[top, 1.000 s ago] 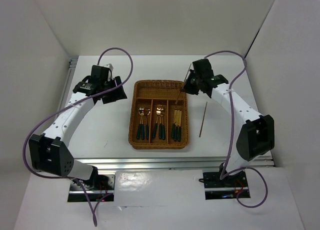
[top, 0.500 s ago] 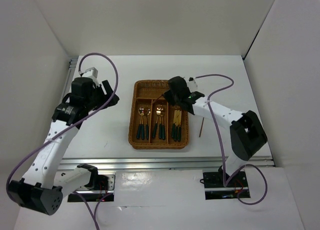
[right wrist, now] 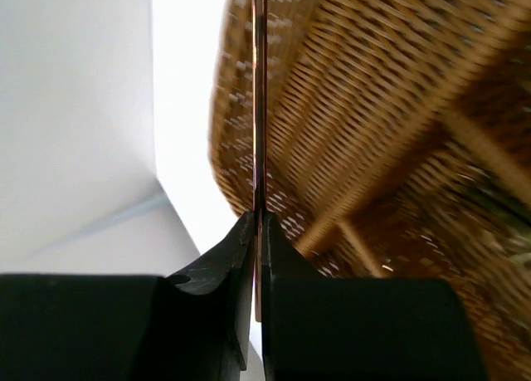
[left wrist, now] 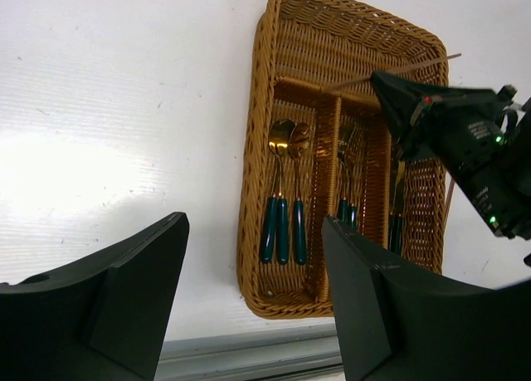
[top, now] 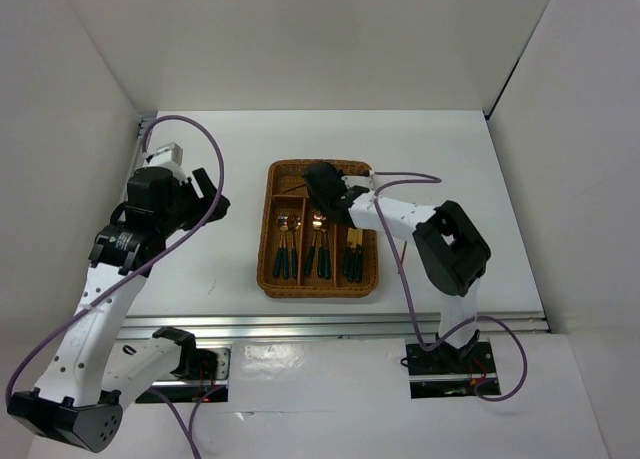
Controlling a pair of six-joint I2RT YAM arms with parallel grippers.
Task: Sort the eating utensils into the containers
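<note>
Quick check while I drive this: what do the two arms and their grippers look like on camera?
The left arm and right arm have white links with black joints, each trailed by a purple cable. The left gripper and right gripper have black wedge-shaped fingers; the right one carries a small green light.

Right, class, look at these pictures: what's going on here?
Two robot arms are filling a wicker tray. The right tool is shut on a chopstick, holding it over the tray's far end. The left tool is open and empty, off to the tray's left. Dark-handled cutlery already lies in the long slots.
</note>
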